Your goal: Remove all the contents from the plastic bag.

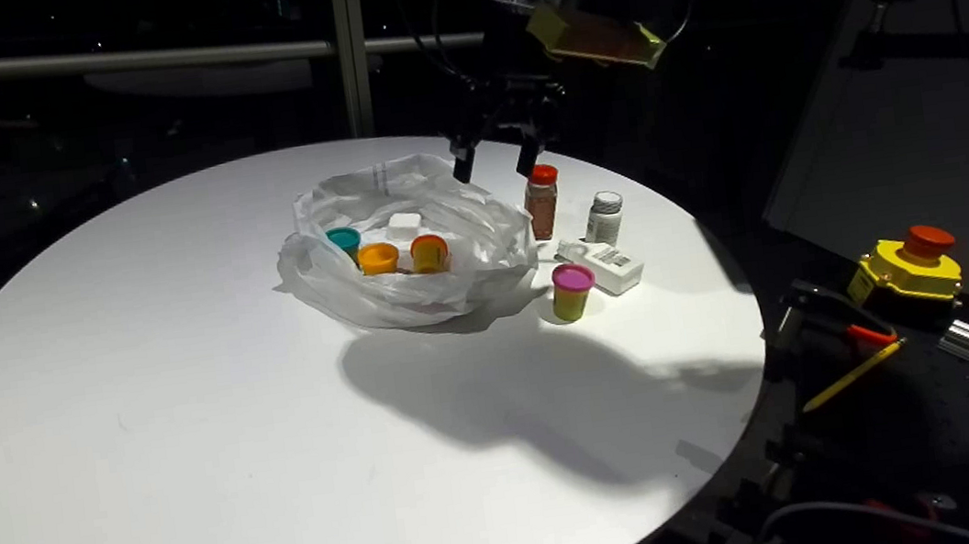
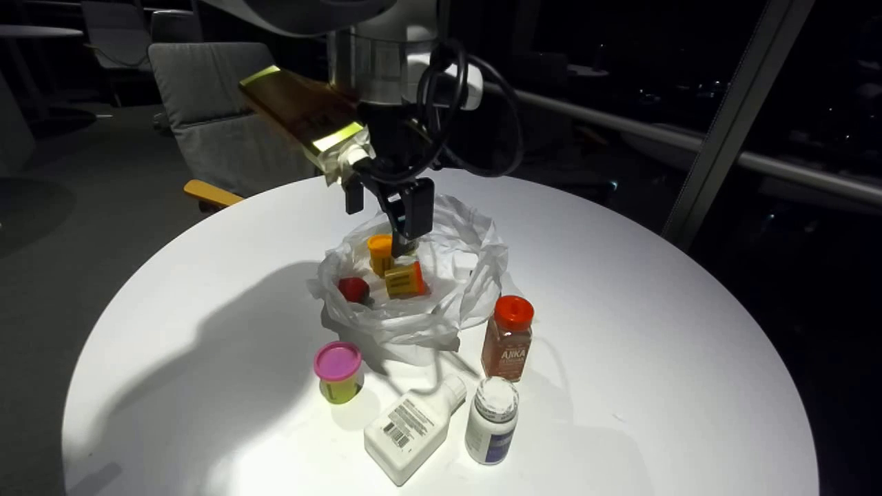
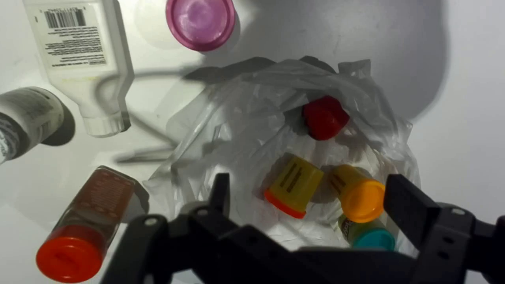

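Observation:
The white plastic bag point(image 1: 483, 258) lies wide open on the round table. In it are an upright orange-lidded tub point(image 3: 362, 199), a teal-lidded tub point(image 3: 374, 238), a tub with a red-orange lid lying on its side point(image 3: 295, 185), a red object point(image 3: 324, 117) and a white block-like item point(image 1: 405, 224). The red object also shows in an exterior view point(image 2: 353, 289). My gripper point(image 1: 496, 164) is open and empty above the bag. In the wrist view its fingers point(image 3: 309, 193) stand wide apart, over the tubs. The gripper body partly covers the teal-lidded tub.
Beside the bag on the table point(image 1: 193, 456) stand a pink-lidded tub point(image 2: 337, 372), a red-capped jar point(image 2: 508, 337) and a small white bottle point(image 2: 491, 420). A white squeeze bottle point(image 2: 408, 430) lies flat among them.

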Motion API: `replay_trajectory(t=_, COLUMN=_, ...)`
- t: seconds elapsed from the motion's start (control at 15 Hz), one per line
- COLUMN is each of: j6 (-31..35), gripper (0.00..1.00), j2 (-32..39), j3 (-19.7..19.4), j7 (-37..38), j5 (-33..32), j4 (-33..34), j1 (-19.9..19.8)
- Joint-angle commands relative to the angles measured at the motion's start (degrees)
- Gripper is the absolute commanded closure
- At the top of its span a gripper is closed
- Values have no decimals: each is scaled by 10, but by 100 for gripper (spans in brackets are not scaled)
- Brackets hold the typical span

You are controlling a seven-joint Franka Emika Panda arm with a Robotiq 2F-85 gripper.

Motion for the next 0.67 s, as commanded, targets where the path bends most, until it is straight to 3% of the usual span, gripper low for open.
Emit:
replay_trajectory(t=0.0, j6=-30, gripper=0, j2=77, j3=-1, j7=51, j5=21, j4=81, j1=0)
replay_trajectory(t=0.6, j6=-84, gripper=0, j2=226, j3=-2, j7=126, j5=62, j4=237, j1=-2)
